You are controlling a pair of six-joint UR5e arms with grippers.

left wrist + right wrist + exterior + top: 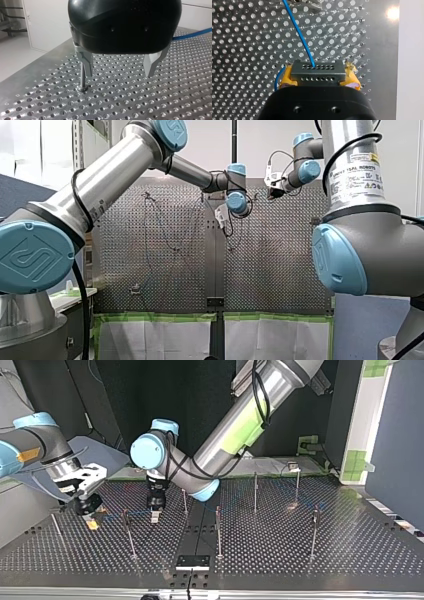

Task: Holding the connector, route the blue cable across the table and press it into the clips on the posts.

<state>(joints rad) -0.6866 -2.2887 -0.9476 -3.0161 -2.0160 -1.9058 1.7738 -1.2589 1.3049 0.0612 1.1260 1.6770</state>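
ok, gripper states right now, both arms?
Left gripper: open, empty.
Right gripper: closed on the connector.

My left gripper (118, 75) hangs over the perforated table (125, 105), its metal fingers (86, 62) spread wide apart. A thin post (81, 80) stands just beside one finger. A blue cable (193, 35) runs in from the frame's edge behind the gripper.

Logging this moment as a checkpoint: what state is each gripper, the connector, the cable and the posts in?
left gripper: open, empty.
right gripper: shut on the connector.
connector: clamped between yellow pads.
blue cable: attached to connector, trailing over the table.
posts: upright.
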